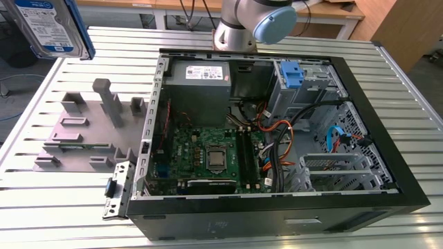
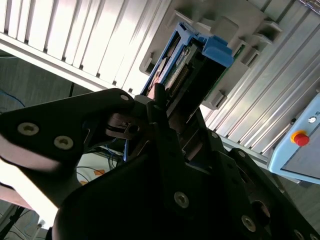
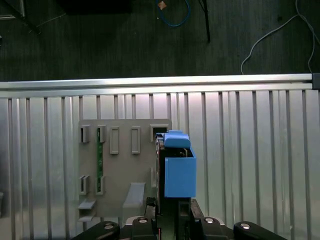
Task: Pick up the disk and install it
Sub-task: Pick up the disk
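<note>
Clamping the disk by its blue edge, the end effector is holding it aloft in the upper left of the exterior view, clear of the counter. Pickup is looking done; installing is likely calling for squaring it with the drive bay of the open case.

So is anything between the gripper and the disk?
Nothing: in both wrist views the gripper clamps the disk directly, holding it above the grey rack.

Metal disk edged with blue plastic; ribbed metal table.
</note>
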